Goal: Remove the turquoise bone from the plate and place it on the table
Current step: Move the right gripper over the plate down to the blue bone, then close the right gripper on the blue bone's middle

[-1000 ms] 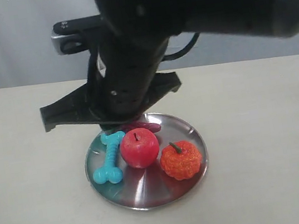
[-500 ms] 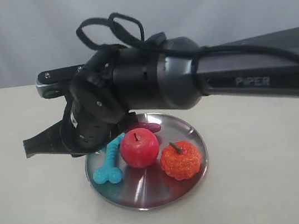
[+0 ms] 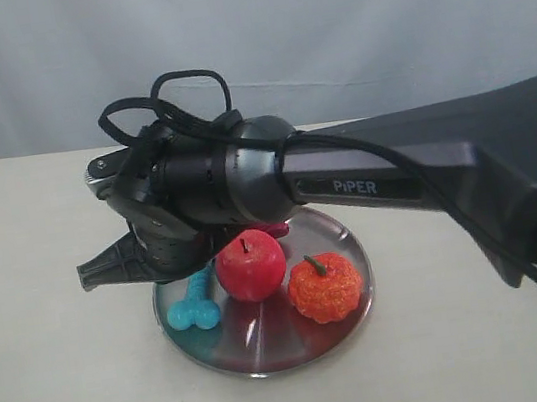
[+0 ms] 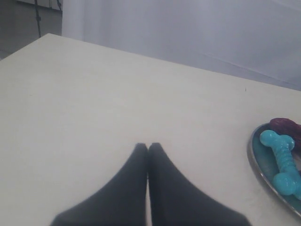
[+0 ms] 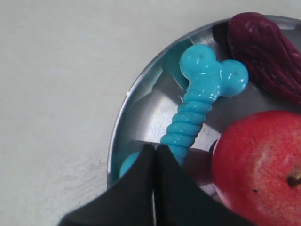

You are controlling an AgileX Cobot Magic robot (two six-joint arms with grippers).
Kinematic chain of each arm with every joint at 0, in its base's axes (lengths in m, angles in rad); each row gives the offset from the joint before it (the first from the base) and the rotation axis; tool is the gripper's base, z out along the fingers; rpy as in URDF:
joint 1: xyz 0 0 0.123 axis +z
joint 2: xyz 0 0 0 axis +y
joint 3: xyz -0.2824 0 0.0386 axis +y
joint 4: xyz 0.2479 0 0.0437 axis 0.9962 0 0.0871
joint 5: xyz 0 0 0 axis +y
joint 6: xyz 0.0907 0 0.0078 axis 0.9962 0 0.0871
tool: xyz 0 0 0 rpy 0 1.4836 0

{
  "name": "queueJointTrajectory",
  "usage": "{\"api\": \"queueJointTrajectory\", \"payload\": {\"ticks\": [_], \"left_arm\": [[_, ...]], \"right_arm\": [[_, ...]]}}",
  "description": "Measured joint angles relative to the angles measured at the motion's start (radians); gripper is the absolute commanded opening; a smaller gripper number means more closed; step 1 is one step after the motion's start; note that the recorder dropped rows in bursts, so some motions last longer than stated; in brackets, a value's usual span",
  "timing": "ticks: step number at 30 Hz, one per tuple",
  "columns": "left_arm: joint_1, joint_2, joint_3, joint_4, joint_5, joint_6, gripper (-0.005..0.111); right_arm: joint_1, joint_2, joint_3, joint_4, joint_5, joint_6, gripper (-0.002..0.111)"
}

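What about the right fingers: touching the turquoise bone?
Cannot tell. In the right wrist view the shut fingers overlap the turquoise bone, but their height above it is unclear.

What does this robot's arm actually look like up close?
The right arm is a smooth dark grey tube marked PiPER in white letters, with black cables looped above its wrist. The left gripper and right gripper have black tapered fingers.
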Motion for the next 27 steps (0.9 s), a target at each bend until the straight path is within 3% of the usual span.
{"api": "queueJointTrajectory", "payload": {"ticks": [2, 7, 9, 27], "left_arm": [[0.000, 0.000, 0.000, 0.000, 0.000, 0.000, 0.000], [0.000, 0.000, 0.000, 0.000, 0.000, 0.000, 0.000], [0.000, 0.000, 0.000, 0.000, 0.000, 0.000, 0.000], [0.000, 0.000, 0.000, 0.000, 0.000, 0.000, 0.000]], "right_arm": [[0.000, 0.001, -0.002, 0.000, 0.015, -0.007, 0.008], [0.000, 0.002, -0.005, 0.000, 0.036, -0.017, 0.046], [0.000, 0.002, -0.005, 0.000, 0.036, -0.017, 0.054], [0.000, 0.041, -0.005, -0.008, -0.035, 0.005, 0.050]]}}
